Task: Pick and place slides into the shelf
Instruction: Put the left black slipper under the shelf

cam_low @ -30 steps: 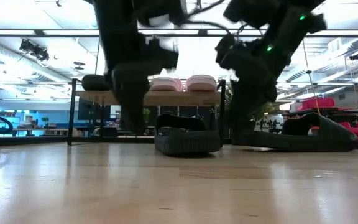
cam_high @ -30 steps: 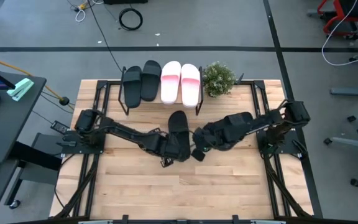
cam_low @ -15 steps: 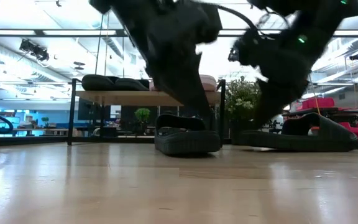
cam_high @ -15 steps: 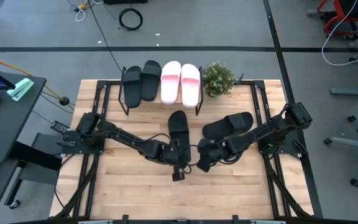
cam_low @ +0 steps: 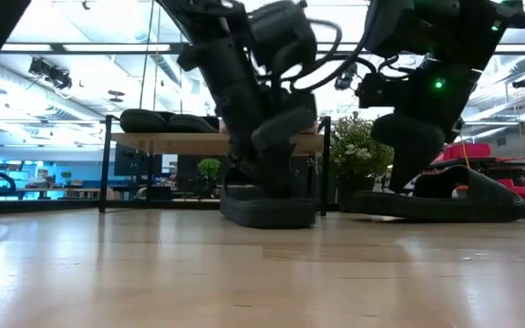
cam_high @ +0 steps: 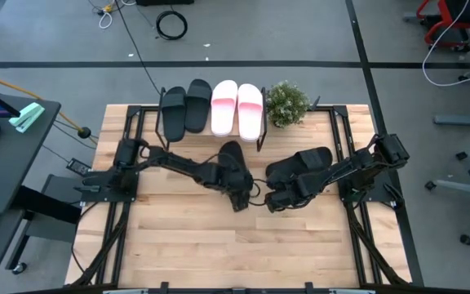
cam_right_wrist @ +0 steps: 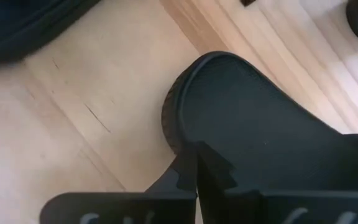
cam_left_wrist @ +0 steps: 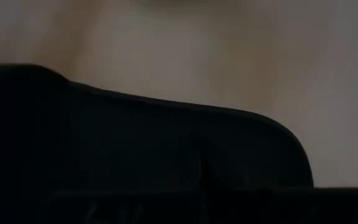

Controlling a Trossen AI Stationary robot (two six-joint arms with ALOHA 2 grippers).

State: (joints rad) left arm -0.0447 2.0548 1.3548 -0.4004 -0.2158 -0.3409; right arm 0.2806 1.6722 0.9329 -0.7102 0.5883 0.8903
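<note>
High view: two black open-toe slides are seen lying on the pale wooden table before the low wood-topped shelf, each met by a gripper whose jaws are shut, so a shallow grasp could let one slip, with grey workshop floor beyond.
</note>
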